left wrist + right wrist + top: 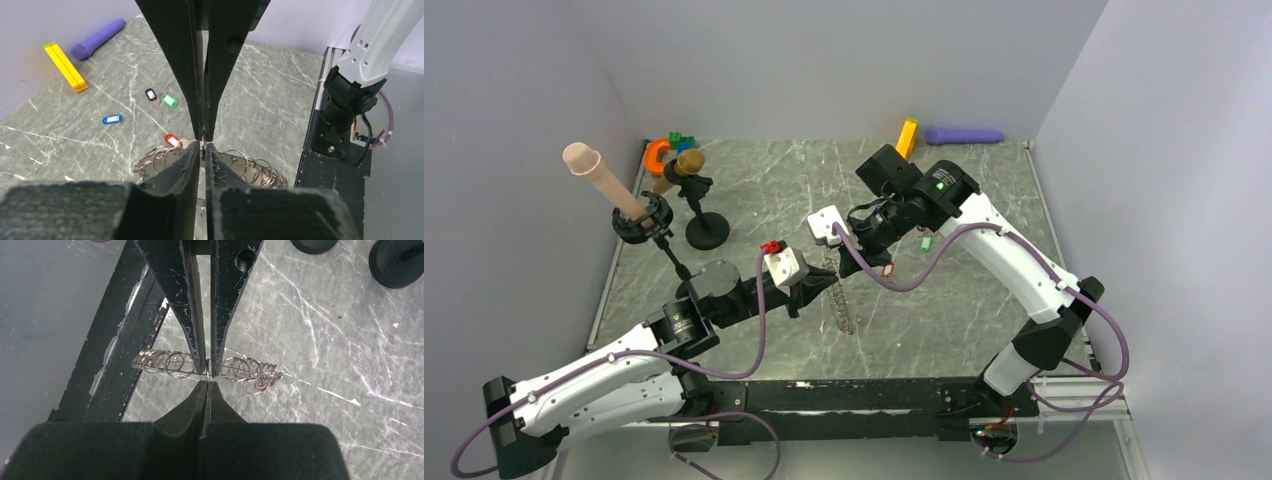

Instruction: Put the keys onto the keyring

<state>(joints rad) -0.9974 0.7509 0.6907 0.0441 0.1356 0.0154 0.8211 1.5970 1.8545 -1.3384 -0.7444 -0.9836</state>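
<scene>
Grey marble-look table (pixel 984 310), with both arms reaching in so their tips meet over its middle. Probably done so the two can work one small part together.

Right gripper (pixel 207 386): jaws fully closed, pinching one link of the keyring (pixel 150 361), a floppy loop of silver wire rings. It holds near the middle, so the rings trail out to both sides. The loop looks lifted off the table, judging by how it crosses the black table-edge frame in the right wrist view. That likely keeps a link exposed for threading.

Left gripper (pixel 203 149): comes in opposite, tip to tip with the right one at the same link. Its jaws are almost together with the wire between them. Can't tell if it is really clamping or just bracketing the link. My guess is it's there to steady or spread that link, or to take over the hold.

Keys are all loose on the table and none looks threaded on. Small oblong plastic tags:
- blue (pixel 112 119), well apart from the loop
- black (pixel 150 94) and green (pixel 169 101), side by side
- red (pixel 172 139), just beside the rings; contact unclear

Task looks early.
</scene>
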